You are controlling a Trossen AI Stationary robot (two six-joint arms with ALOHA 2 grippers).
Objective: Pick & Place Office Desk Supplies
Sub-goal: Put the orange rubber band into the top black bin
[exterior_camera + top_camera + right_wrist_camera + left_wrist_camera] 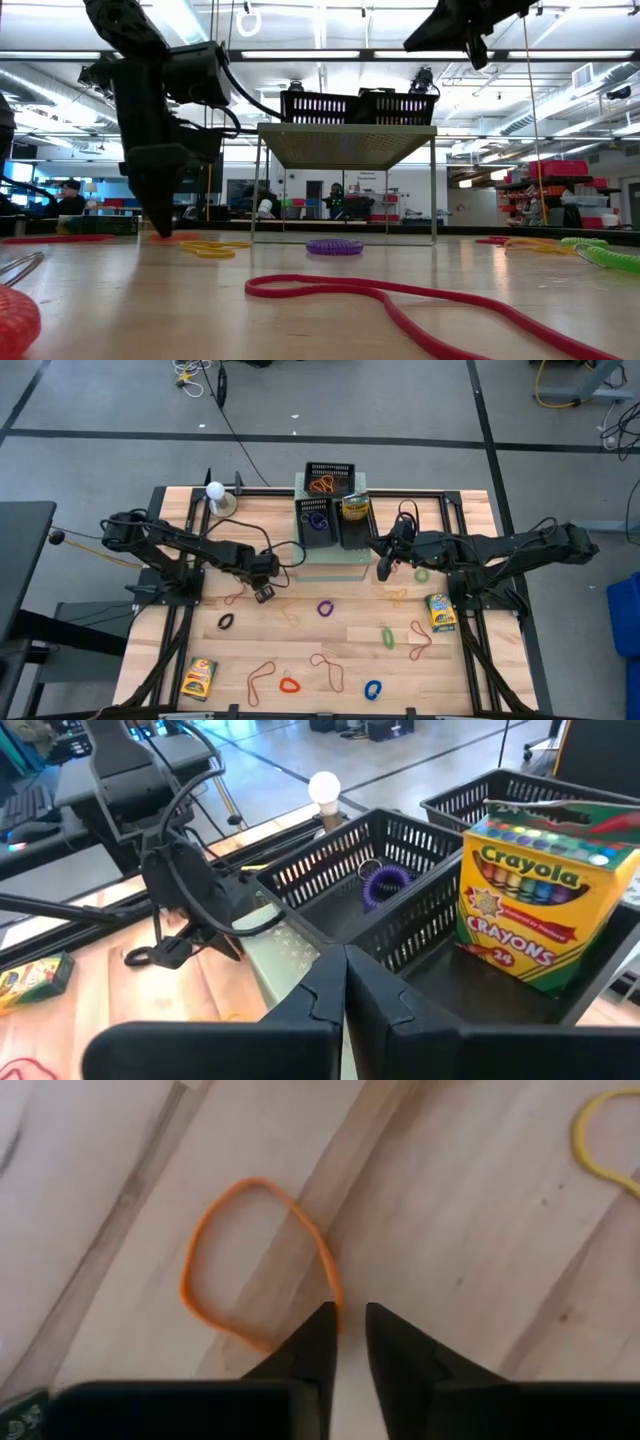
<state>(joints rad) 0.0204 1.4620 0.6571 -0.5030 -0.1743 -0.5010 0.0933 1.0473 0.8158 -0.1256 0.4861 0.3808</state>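
Your left claw (pixel 343 1342) is reaching down to the table (pixel 300 650), its fingers standing narrowly apart and gripping nothing, tips right at the edge of an orange rubber band (pixel 255 1260) lying flat. Your right claw (pixel 344 982) is hovering fully closed and empty beside the black mesh trays (pixel 400 870), one holding a crayon box (pixel 535 900).

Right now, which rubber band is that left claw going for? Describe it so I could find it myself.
Start at the raised pale-green box holding the black trays, then look toward the left arm. The left gripper points down at the table, fingertips at an orange rubber band. Unlike the thick purple loop nearby, it is thin.
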